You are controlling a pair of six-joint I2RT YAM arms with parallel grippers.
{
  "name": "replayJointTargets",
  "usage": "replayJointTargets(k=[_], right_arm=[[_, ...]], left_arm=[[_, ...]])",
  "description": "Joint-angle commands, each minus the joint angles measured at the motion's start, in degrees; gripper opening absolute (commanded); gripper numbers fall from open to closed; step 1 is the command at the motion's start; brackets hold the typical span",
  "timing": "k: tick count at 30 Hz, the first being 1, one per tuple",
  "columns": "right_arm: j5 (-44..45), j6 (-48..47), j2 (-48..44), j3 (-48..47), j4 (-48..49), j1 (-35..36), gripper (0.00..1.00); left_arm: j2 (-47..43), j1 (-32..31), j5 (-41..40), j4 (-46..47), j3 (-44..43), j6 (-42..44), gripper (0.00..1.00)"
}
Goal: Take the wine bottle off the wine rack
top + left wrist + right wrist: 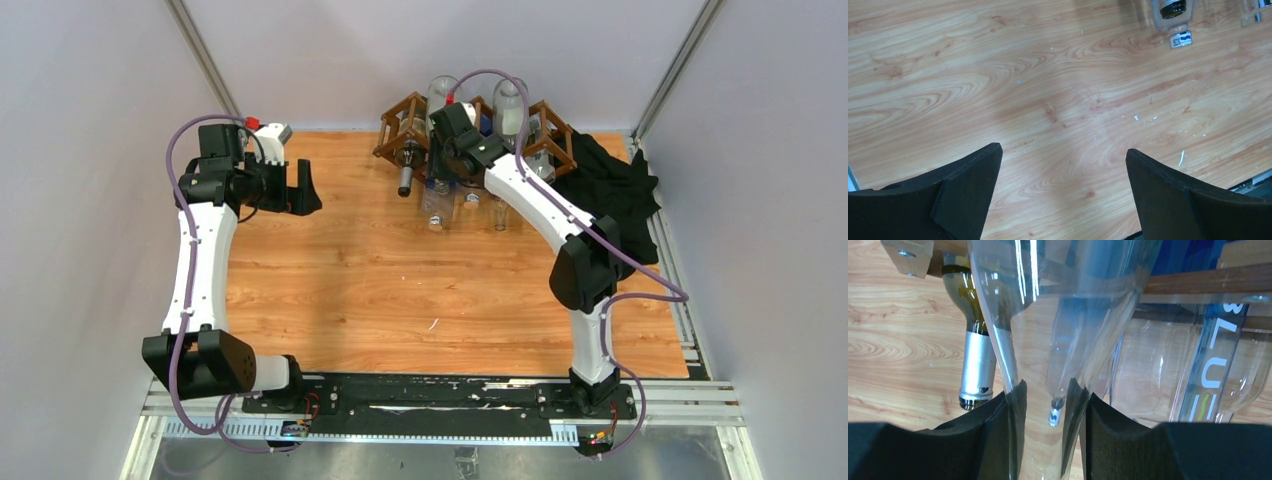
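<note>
Your right gripper (1047,390) is at the front of the wine rack (552,130), which stands at the far edge of the table (400,290), a little right of the middle. Its 2 black fingers (998,430) are pressed onto the thin neck of a clear bottle (1058,315), 1 finger on each side, touching the glass. The body of this bottle lies on top of the rack, over a brown slat (1198,280), and the neck points out toward the arms, so the bottle is not yet off it.

Just left of it you see a green bottle (975,365) with a silver cap, in the rack. On the right is another clear bottle with white letters on a blue band (1218,355). A black cloth (610,180) lies against the right end of the rack.

Your left gripper (1063,155) hangs over bare wood at the far left, well apart from the rack, with its fingers spread wide and nothing between them.
</note>
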State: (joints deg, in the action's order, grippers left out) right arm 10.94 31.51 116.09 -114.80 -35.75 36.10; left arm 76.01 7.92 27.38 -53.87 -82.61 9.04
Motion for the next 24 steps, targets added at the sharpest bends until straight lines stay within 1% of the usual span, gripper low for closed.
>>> replayJointTargets(k=[1, 6, 10, 14, 17, 18, 20, 24], right_arm=[[1.19, 0.22, -7.07, 3.26, 2.06, 0.36, 0.00], [-1.33, 0.74, -14.47, 10.47, 7.19, 0.30, 0.00], [-5.94, 1.11, -20.47, 16.34, 11.71, -0.09, 0.00], [-11.05, 1.98, -24.71, 20.35, 13.26, -0.62, 0.00], [-14.98, 2.21, -27.01, 22.52, 13.71, -0.90, 0.00], [-15.53, 2.15, -27.92, 23.20, 14.00, -0.95, 0.00], [-17.91, 1.95, -30.19, 25.02, 14.76, -0.95, 0.00], [-21.50, 1.60, -34.20, 28.39, 16.21, -0.87, 0.00]], left_arm=[[-1.58, 0.12, 3.30, -0.80, -0.81, 1.42, 1.00], [-2.61, -1.66, 3.43, -0.80, -0.11, 3.53, 1.00], [-4.16, -4.83, 2.36, -0.80, 1.17, 6.25, 1.00], [-5.61, -7.18, 2.37, -0.85, 2.28, 8.78, 1.00], [-6.27, -7.31, 2.97, -0.83, 2.61, 10.21, 1.00], [-6.57, -8.96, 3.15, -0.85, 2.56, 10.67, 1.00], [-7.28, -9.68, 3.52, -0.80, 2.75, 11.78, 1.00], [-9.61, -10.82, 3.86, -0.80, 3.64, 15.82, 1.00]])
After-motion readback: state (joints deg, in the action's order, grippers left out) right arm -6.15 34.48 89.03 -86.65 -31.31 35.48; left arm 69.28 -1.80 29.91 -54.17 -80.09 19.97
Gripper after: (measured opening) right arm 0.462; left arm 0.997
